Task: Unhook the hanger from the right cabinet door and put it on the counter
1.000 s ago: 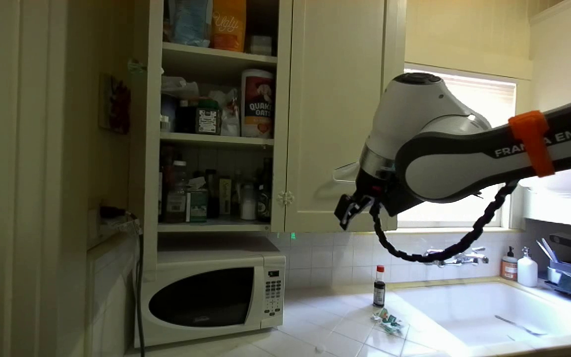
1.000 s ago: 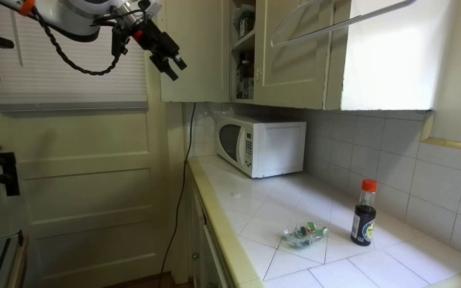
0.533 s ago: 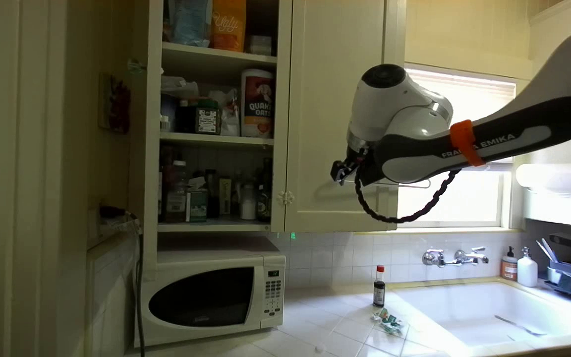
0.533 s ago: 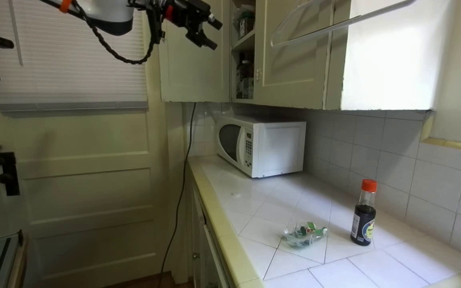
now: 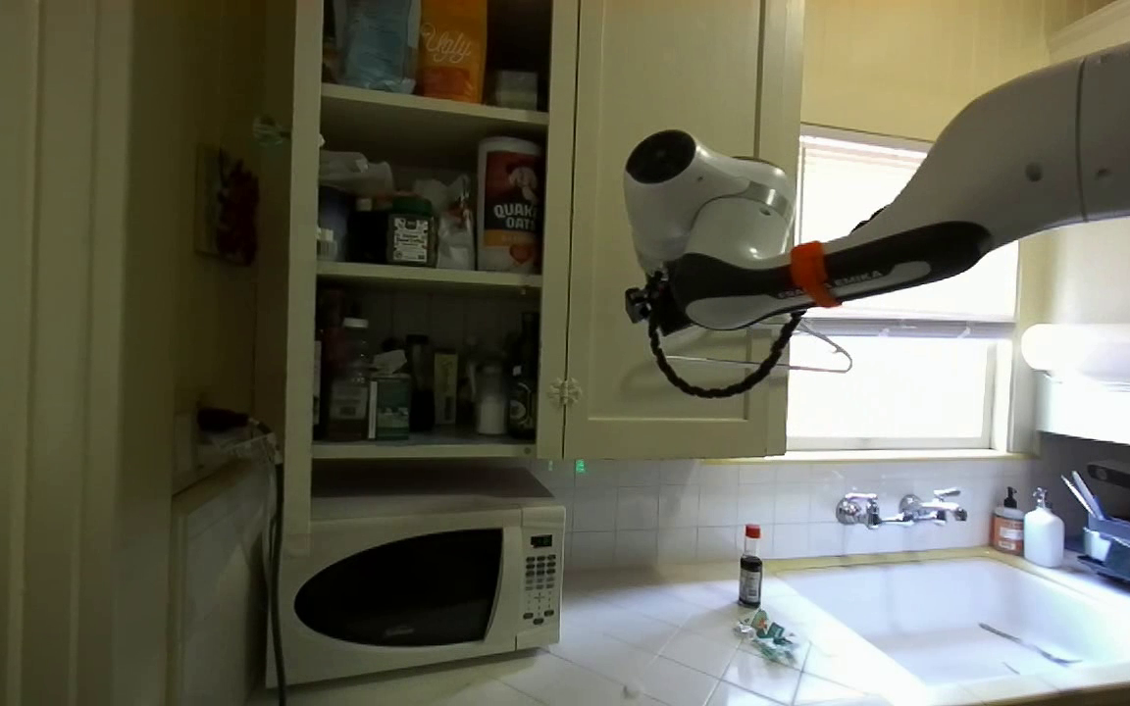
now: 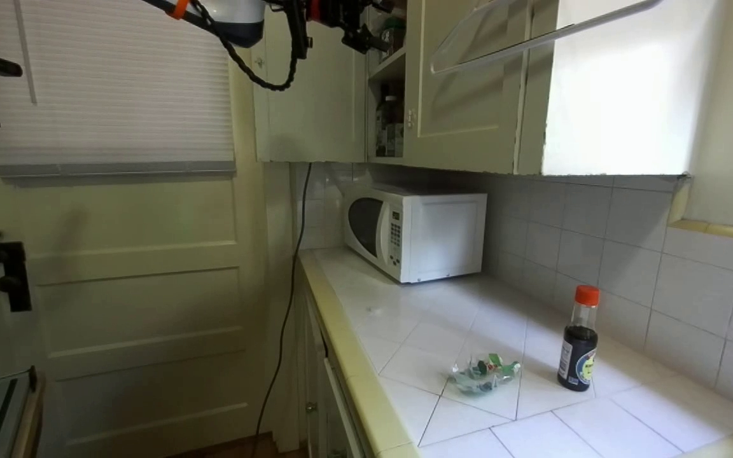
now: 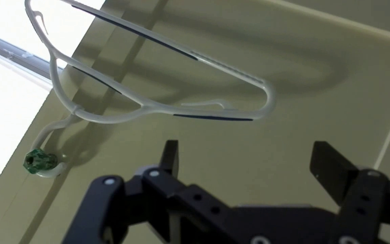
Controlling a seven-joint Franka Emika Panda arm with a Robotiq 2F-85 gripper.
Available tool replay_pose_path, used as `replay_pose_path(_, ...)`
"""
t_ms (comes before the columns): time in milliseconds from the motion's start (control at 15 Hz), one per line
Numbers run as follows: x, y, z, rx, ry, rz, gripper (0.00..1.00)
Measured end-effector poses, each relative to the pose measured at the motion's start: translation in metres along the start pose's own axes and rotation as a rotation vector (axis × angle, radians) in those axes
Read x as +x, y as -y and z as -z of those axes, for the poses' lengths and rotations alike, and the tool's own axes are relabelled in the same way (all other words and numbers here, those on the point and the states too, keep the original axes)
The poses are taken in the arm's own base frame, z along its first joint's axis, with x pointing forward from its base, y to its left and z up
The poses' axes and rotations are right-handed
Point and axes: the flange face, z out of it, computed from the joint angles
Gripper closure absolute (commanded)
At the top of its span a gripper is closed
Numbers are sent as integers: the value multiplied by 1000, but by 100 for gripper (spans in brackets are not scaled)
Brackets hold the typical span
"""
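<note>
The pale hanger (image 7: 163,108) hangs by its hook from a green glass knob (image 7: 39,161) on the right cabinet door (image 7: 266,135) in the wrist view. It also shows in both exterior views (image 5: 820,369) (image 6: 519,47), partly behind the arm in one of them. The door shows in both exterior views too (image 5: 673,98) (image 6: 462,121). My gripper (image 7: 245,144) is open and empty, its fingers wide apart below the hanger's near end in the wrist view, not touching it. The gripper is small in both exterior views (image 5: 636,304) (image 6: 376,25). The pale tiled counter (image 5: 624,628) (image 6: 424,331) lies below.
A white microwave (image 5: 408,588) (image 6: 446,235) stands on the counter. A red-capped bottle (image 5: 750,569) (image 6: 578,350) and a crumpled clear wrapper (image 5: 769,637) (image 6: 484,375) are near the sink (image 5: 918,618). Open shelves (image 5: 428,275) with jars and boxes adjoin the door.
My gripper has risen and moved with the arm, leftward in an exterior view and rightward in the opposite-facing one. More of the hanger shows from behind the arm. The hanger hangs as before.
</note>
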Motion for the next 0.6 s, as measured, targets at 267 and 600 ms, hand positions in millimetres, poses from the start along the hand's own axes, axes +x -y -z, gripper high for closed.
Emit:
replay_pose_path(267, 9, 35, -22, 55, 60, -27, 0)
replay_pose_path(600, 13, 36, -26, 36, 47, -54, 0)
